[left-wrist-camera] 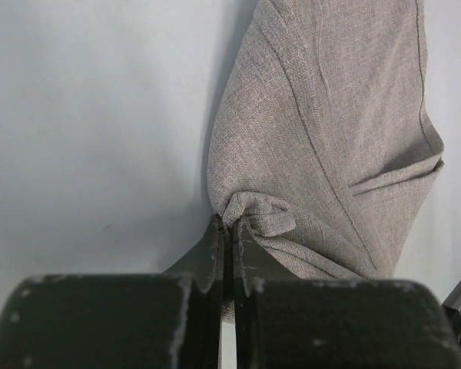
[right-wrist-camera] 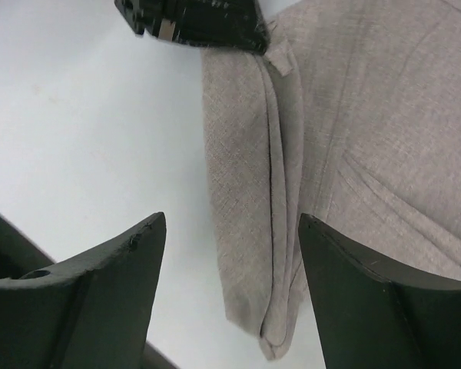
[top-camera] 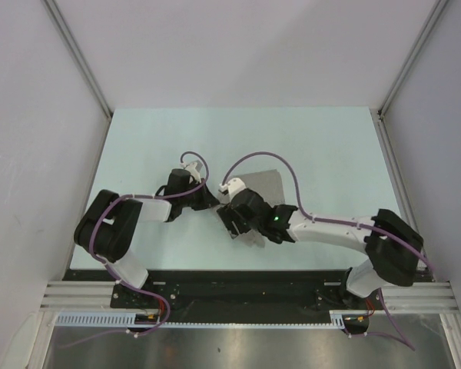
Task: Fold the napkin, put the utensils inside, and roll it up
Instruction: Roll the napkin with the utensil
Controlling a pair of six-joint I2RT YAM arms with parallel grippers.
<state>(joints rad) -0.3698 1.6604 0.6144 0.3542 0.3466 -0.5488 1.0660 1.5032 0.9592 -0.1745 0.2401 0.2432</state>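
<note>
The light-grey napkin (top-camera: 267, 187) lies crumpled and partly folded on the table, half hidden under my right arm. My left gripper (top-camera: 213, 203) is shut on a bunched corner of the napkin (left-wrist-camera: 330, 138); its jaws (left-wrist-camera: 229, 231) pinch the cloth at their tips. My right gripper (top-camera: 229, 223) is open well above the table, and its fingers straddle the napkin's folded left edge (right-wrist-camera: 250, 192) without touching it. The left gripper's black tip (right-wrist-camera: 192, 19) shows at the top of the right wrist view, holding the cloth. No utensils are in view.
The pale blue-green tabletop (top-camera: 238, 138) is bounded by grey walls with metal posts at the back corners. A black strip and rail (top-camera: 238, 296) run along the near edge at the arm bases. Purple cables loop over both arms.
</note>
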